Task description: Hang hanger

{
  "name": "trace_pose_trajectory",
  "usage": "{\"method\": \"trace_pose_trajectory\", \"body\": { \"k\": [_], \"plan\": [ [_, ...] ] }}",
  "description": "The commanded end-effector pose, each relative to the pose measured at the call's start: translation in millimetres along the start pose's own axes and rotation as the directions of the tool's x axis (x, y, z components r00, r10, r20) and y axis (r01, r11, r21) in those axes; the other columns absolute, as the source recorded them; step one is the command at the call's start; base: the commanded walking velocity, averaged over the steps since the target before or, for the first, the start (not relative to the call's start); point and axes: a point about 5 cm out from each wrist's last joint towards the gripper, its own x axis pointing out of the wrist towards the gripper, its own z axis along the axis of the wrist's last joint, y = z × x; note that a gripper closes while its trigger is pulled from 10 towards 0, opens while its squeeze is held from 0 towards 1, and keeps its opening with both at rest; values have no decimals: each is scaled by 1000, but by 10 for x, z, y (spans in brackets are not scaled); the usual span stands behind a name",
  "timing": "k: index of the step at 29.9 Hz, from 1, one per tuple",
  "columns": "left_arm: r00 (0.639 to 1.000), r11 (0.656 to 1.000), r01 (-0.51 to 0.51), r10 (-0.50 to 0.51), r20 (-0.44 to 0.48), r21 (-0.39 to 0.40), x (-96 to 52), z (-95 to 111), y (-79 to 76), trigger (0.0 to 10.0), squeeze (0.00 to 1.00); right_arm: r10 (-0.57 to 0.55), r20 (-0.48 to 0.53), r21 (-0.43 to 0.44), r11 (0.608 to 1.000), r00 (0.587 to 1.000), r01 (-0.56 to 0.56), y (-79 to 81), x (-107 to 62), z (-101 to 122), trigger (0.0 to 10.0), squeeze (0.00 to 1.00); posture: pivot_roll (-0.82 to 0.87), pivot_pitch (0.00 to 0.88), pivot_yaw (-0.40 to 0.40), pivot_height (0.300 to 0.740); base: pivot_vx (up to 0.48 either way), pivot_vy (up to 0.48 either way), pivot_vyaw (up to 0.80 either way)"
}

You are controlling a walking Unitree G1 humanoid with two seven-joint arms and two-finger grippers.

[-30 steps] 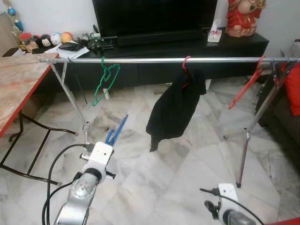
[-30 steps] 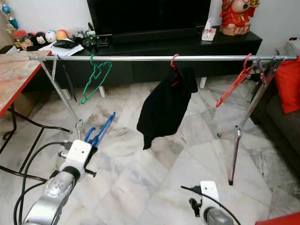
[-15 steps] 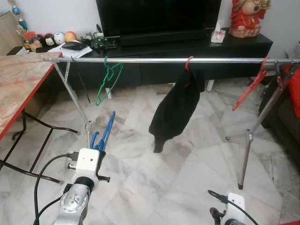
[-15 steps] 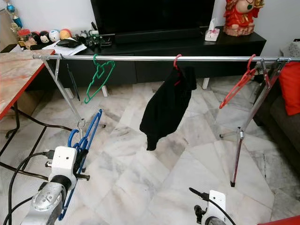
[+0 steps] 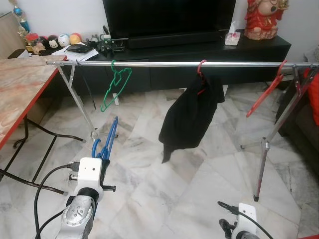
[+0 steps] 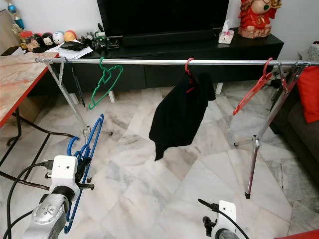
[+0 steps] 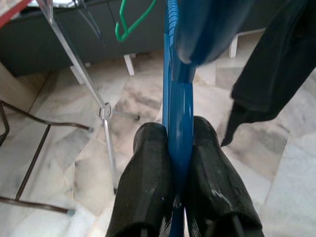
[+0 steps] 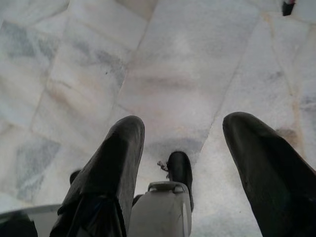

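A blue hanger (image 5: 107,141) stands upright in my left gripper (image 7: 178,148), whose black fingers (image 7: 148,182) are shut on its thin frame. It is held low at the left, in front of and below the silver rail (image 5: 164,63). On the rail hang a green hanger (image 5: 115,84), a red hanger with a black garment (image 5: 188,115) and a bare red hanger (image 5: 266,92). My right gripper (image 8: 180,133) hangs open over the marble floor, with nothing between its fingers.
The rack's silver legs (image 5: 82,105) spread at both ends. A red-edged table (image 5: 20,84) stands at the left, a black TV cabinet (image 5: 199,55) behind the rack, and a dark sofa with a red cushion (image 6: 308,92) at the right. Cables (image 5: 47,181) trail from my left arm.
My left arm has risen slightly with the blue hanger, whose hook still shows above the wrist. The black garment swings slightly. The camera view shifted a little.
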Motion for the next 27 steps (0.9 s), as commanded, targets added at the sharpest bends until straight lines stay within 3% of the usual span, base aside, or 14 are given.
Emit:
{"method": "trace_pose_trajectory", "body": {
  "k": [1,9,13,27],
  "plan": [
    [1000,1000,-8,8,23,-14,11,42,4,10000,0,6,0,-6,1000,1000,-6,13,-1,-21,10000,0,-80,0,62,740,0,307,0],
    [998,999,50,-51,26,22,25,60,-25,10000,0,13,-1,-18,1000,1000,-13,25,0,-20,10000,0,-83,0,66,740,0,309,0],
    [998,999,50,-51,37,11,49,84,-16,10000,0,22,-14,-51,998,1000,-23,41,0,-45,10000,0,-86,0,73,740,0,291,0],
    [996,997,76,-76,44,6,81,98,-77,10000,0,19,-12,-50,999,1000,-20,47,-1,-57,10000,0,-92,0,78,740,0,304,0]
  ]
}}
